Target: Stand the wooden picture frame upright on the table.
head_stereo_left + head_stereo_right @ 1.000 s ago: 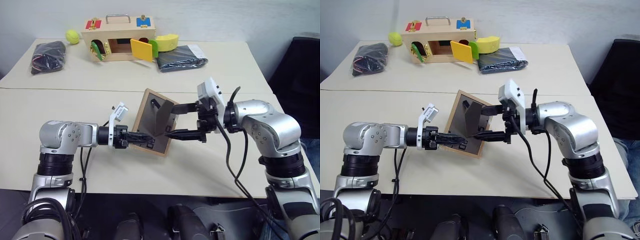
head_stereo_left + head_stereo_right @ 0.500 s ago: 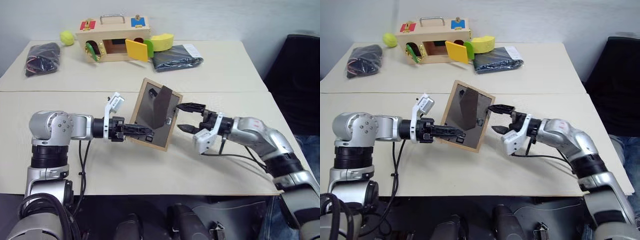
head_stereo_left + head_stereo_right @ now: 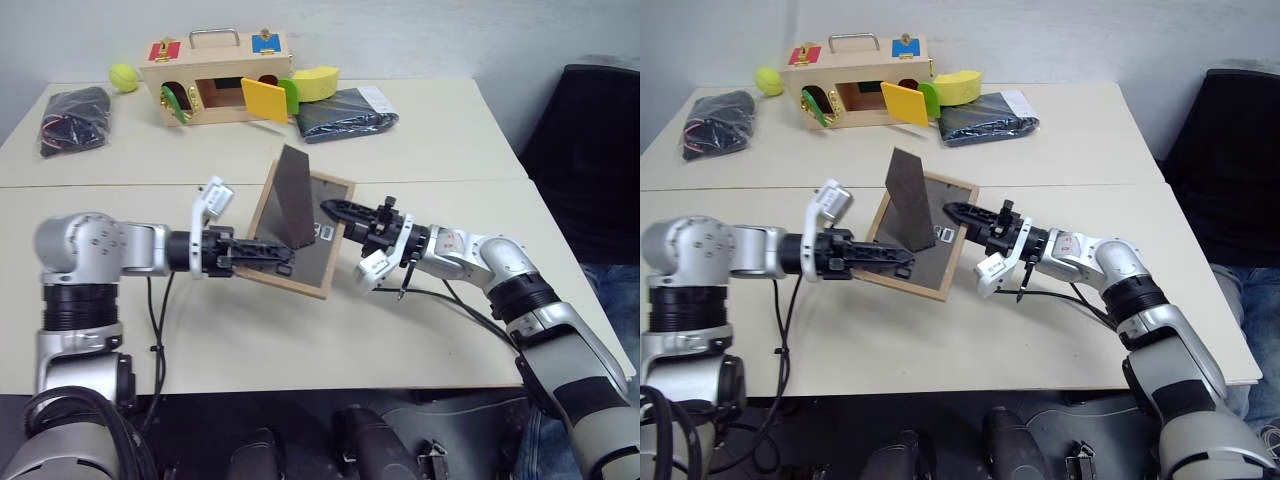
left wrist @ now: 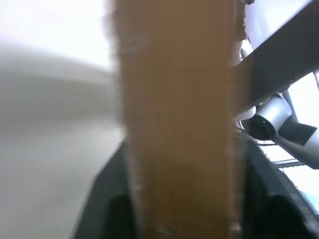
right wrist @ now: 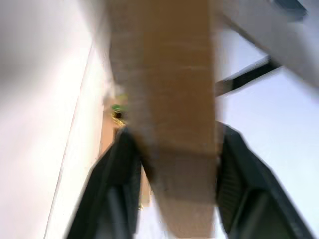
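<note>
**Frame gripped from both sides, tilted over desk**

Pale beige desk (image 3: 420, 330) carries the scene; a second desk behind holds a wooden box (image 3: 215, 72), tennis ball (image 3: 123, 76), yellow block (image 3: 318, 82) and two dark bags (image 3: 70, 112).

Diffs vs one second ago:
- Right arm has dropped lower and now reaches in flat along the desk; before, it came in higher with the wrist camera on top.
- Right gripper (image 3: 332, 209) has narrowed from wide open and now sits at the frame's right edge.
- Frame (image 3: 305, 262) sits further left in view, back panel facing the camera, prop stand (image 3: 292, 197) swung out and pointing up.

Writing: small white label on the back panel, unreadable.

Grippers:
- Left gripper (image 3: 278, 256) clamps the frame's left border; wrist view shows the wood edge between its fingers (image 4: 112, 209).
- Right gripper part closed, wood edge between its fingers (image 5: 234, 164) in wrist view; firm hold or only contact, cannot tell.

Frame is tilted, lower edge well above the desk.
</note>
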Available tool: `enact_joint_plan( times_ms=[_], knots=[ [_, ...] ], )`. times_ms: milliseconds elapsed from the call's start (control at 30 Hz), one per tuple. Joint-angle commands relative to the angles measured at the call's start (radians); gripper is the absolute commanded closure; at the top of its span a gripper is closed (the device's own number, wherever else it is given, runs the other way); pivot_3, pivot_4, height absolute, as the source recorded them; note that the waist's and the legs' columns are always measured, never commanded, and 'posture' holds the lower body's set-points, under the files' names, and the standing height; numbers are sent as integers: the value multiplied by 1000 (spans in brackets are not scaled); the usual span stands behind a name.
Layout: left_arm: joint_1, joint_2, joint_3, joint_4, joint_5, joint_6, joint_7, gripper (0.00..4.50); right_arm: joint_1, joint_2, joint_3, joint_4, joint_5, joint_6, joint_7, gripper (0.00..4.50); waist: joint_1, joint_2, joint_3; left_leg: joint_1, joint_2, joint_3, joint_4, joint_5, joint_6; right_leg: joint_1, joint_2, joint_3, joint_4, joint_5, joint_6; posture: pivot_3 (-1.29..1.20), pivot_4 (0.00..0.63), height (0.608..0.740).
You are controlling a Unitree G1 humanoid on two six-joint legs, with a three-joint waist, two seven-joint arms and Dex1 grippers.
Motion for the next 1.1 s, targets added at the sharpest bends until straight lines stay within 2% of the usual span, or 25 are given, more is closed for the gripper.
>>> enact_joint_plan(
  times_ms=[33, 100, 133, 200, 267, 300, 400, 467, 533, 600, 700, 767, 1067, 1100],
  knots=[
    [41, 125, 42, -77, -86, 1, -14, 798, -60, -3, -11, 22, 49, -11, -39, 3253, -11, 0, 0, 0, 0, 0, -1, 0, 0, -1, 0, 1, 0, 0, 0, 0, 150, 740],
    [90, 203, 102, -156, -109, 1, -22, 112, -74, -4, -3, 49, 65, -26, -25, 3253, -13, 0, 0, 0, 0, 0, -1, 0, 0, -1, 0, 0, 0, 0, 0, 0, 150, 740],
    [130, 242, 135, -214, -113, -17, -34, 0, -78, -6, 0, 59, 76, -35, -14, 3253, -14, 0, 0, 0, 0, 0, -1, 0, 0, -1, 0, 1, 0, 0, 0, 0, 150, 740],
    [228, 301, 199, -336, -109, -97, -66, 0, -83, -11, 2, 75, 106, -55, 15, 3253, -15, 0, 0, 0, 0, 0, -1, 0, 0, -1, 0, 1, 0, 0, 0, 0, 150, 740],
    [302, 314, 281, -439, -127, -154, -77, 0, -84, -17, 6, 95, 155, -85, 67, 3253, -12, 0, 0, 0, 0, 0, -1, 0, 0, -1, 0, 1, 0, 0, 0, 0, 150, 740],
    [380, 314, 331, -533, -99, -229, -90, 0, -81, -16, 8, 120, 229, -116, 137, 3253, -10, -1, 0, 0, 0, 0, -1, 0, 0, -1, 0, 1, 0, 0, 0, 0, 150, 740],
    [571, 238, 456, -743, -89, -353, -63, 0, 1, 18, 24, 135, 762, -47, 639, 3253, -8, -1, 0, 2, 0, -1, -1, 0, 0, 3, 0, 0, -3, 0, 0, 0, 150, 740],
    [617, 179, 470, -783, -105, -390, -10, 0, 80, 40, -7, 18, 1090, 171, 960, 3253, -1, -1, 0, 4, 1, -3, 0, -1, 2, 9, 0, -2, -4, 0, 0, 0, 150, 740],
    [655, 150, 452, -807, -77, -440, 24, 0, 136, 58, -65, -116, 1340, 467, 1178, 3253, 7, -1, 0, 4, 1, -5, 2, -1, 2, 10, -1, -3, -3, 0, 0, 0, 150, 740],
    [680, 143, 428, -819, -48, -488, 50, 0, 165, 60, -112, -226, 1506, 757, 1296, 3253, 17, -1, 1, 4, 1, -6, 2, -1, 3, 11, -1, -4, -3, 1, 1, 0, 150, 740],
    [672, 137, 414, -811, -62, -521, 86, 0, 187, 47, -153, -330, 1647, 1123, 1363, 3253, 21, -1, 1, 3, 1, -7, 2, -2, 3, 10, -2, -5, -4, 1, 1, 0, 150, 740],
    [659, 143, 407, -797, -77, -530, 100, 0, 198, 50, -181, -364, 1706, 1304, 1374, 3253, 22, -1, 1, 2, 1, -8, 0, -2, 3, 10, -2, -6, -5, 0, 1, 0, 150, 740],
    [647, 195, 379, -742, -82, -573, 95, 0, 234, 114, -274, -380, 1750, 1648, 1356, 3253, 17, -1, 1, 1, 0, -8, 0, -2, 4, 9, -2, -6, -7, 0, 1, 0, 150, 740],
    [646, 203, 373, -734, -78, -581, 90, 0, 240, 107, -269, -391, 1744, 1674, 1372, 2903, 18, -1, 1, 1, 0, -8, 0, -2, 3, 9, -2, -6, -7, 0, 1, 0, 150, 740]
  ],
)
